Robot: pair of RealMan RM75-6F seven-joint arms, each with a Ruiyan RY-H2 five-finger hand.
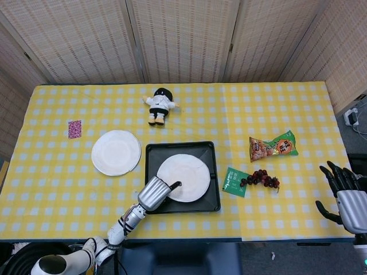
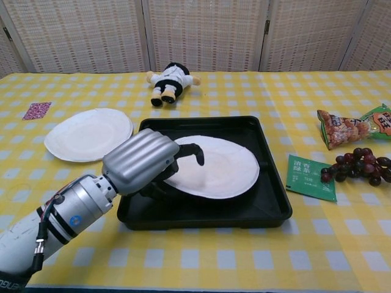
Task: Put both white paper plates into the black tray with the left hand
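One white paper plate [image 1: 184,177] [image 2: 221,165] lies tilted inside the black tray [image 1: 211,150] [image 2: 256,210]. My left hand [image 1: 156,193] [image 2: 145,161] pinches its near-left edge, with a finger over the rim and the thumb under it. A second white paper plate [image 1: 116,152] [image 2: 88,133] lies flat on the yellow checked table left of the tray. Low at the right edge of the head view my right hand [image 1: 345,192] hangs with fingers spread, holding nothing; the chest view does not show it.
A small doll [image 1: 160,104] [image 2: 171,82] lies behind the tray. Right of the tray are a green packet [image 1: 234,181] [image 2: 310,177], dark grapes [image 1: 262,178] [image 2: 359,166] and a snack bag [image 1: 273,146] [image 2: 351,127]. A pink patterned card [image 1: 74,129] [image 2: 37,110] is at far left.
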